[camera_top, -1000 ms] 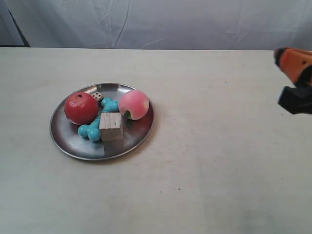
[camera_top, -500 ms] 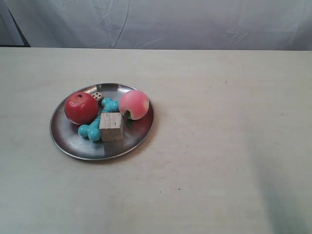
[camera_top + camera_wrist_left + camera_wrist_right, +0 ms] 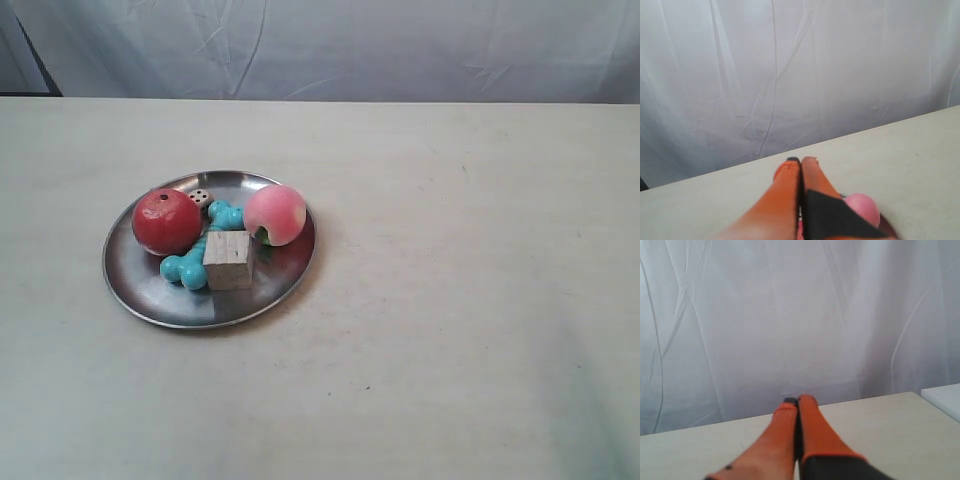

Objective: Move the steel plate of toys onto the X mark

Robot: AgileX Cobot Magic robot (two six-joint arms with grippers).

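The steel plate (image 3: 150, 298) rests on the pale table (image 3: 460, 260), toward the exterior view's left, holding the red apple (image 3: 166, 221), pink peach (image 3: 275, 214), turquoise bone (image 3: 188, 266), wooden cube (image 3: 228, 260) and white die (image 3: 200, 198). The left gripper (image 3: 801, 161) has its orange jaws pressed together on nothing, the peach in sight near it. The right gripper (image 3: 798, 401) is likewise closed and empty, facing a white curtain (image 3: 790, 315)
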